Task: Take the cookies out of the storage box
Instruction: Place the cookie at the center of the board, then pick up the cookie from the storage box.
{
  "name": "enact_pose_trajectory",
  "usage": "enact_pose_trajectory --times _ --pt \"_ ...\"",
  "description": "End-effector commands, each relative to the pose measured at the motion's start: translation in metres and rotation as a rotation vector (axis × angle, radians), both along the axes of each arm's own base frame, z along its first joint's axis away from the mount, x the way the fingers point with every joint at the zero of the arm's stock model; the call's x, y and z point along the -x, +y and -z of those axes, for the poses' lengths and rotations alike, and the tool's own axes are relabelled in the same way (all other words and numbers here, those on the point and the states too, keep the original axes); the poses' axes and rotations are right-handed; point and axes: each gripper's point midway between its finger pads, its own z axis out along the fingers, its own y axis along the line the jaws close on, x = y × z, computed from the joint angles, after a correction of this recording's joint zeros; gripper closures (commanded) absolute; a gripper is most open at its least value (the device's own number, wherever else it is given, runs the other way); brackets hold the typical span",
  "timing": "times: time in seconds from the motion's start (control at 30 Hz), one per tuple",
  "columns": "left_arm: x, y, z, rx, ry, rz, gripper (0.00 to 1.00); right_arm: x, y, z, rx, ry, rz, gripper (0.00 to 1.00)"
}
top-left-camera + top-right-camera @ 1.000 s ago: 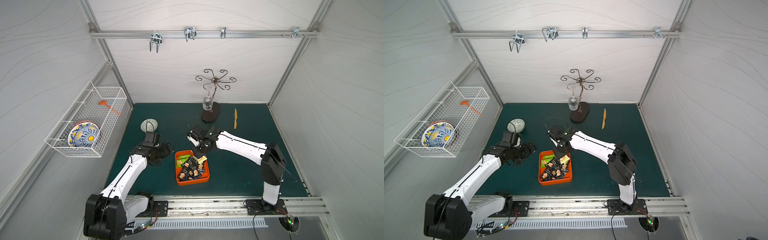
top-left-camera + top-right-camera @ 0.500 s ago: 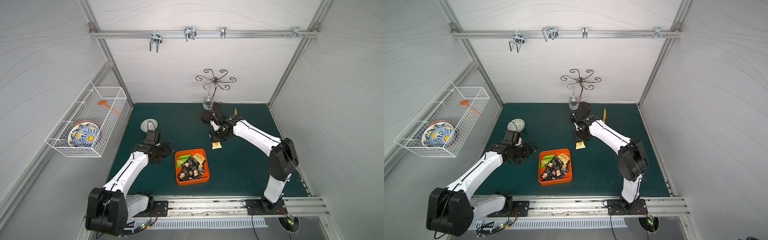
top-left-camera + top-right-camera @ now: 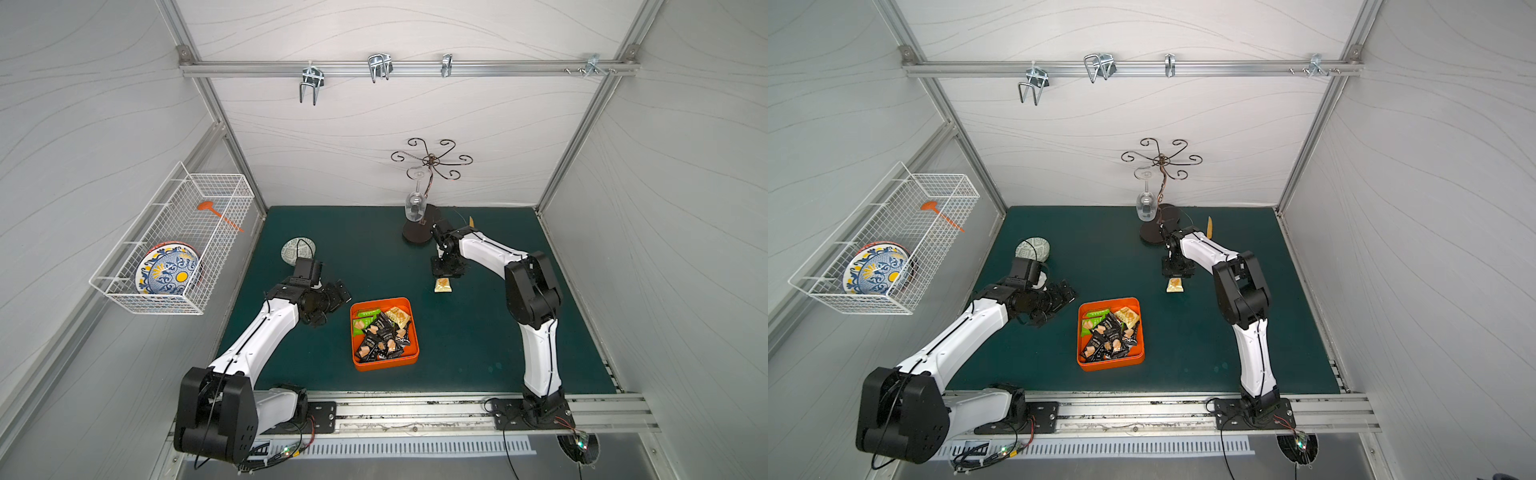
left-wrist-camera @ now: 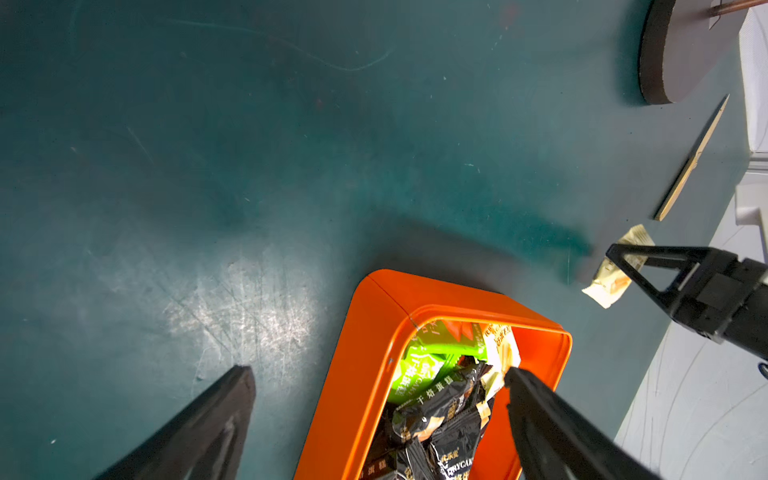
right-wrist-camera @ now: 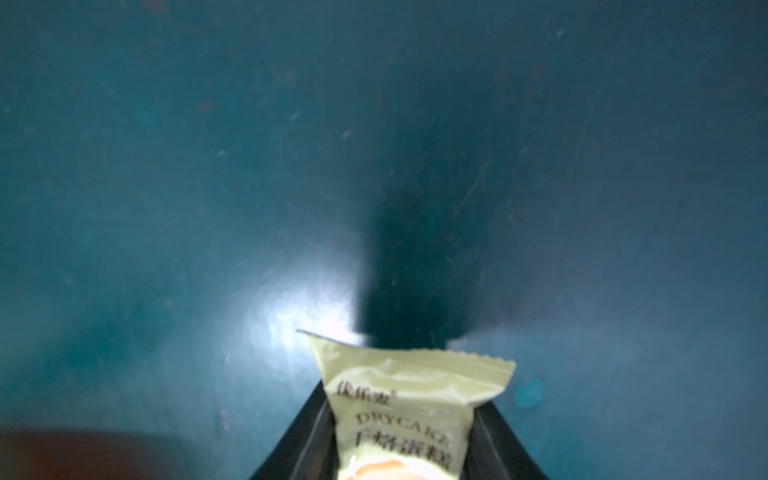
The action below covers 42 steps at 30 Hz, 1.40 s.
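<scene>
Our right gripper [image 5: 407,419] pinches one pale yellow packet [image 5: 411,386] above the mat [image 3: 478,332], clear of the storage box [image 3: 386,365], presumably for dropping there. The other cookies [image 3: 382,332] lie in the box; our left gripper [image 4: 378,372] hovers beside it, wide open, empty.

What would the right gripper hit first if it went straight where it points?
Probably the mat, nothing else ahead; the packet held by the right gripper would touch first.
</scene>
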Motion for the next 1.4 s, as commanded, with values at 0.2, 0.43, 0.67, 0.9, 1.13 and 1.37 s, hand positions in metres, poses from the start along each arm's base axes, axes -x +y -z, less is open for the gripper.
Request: enact_pose_trajectory --times 0.2,0.43,0.67,0.9,1.13,1.37 --pt "-0.012 -0.004 -0.013 0.006 -0.062 0.026 0.02 -0.012 0.004 0.013 -0.004 0.014 0.023 0.53" --pt "-0.011 -0.004 -0.012 0.003 -0.059 0.026 0.02 -0.015 0.004 0.004 -0.007 -0.008 0.012 0.46" --pt "-0.012 -0.003 -0.014 0.003 -0.065 0.021 0.02 -0.013 0.005 -0.026 -0.021 -0.049 -0.005 0.35" --pt "-0.015 -0.006 -0.014 0.020 -0.075 0.020 0.02 0.021 0.012 -0.067 -0.029 -0.094 -0.085 0.29" --pt "-0.014 -0.005 -0.015 0.022 -0.078 0.017 0.02 0.098 0.045 -0.090 -0.057 -0.073 -0.255 0.30" --pt "-0.009 -0.005 -0.011 0.021 -0.068 0.017 0.02 0.180 0.086 -0.100 -0.097 -0.046 -0.402 0.31"
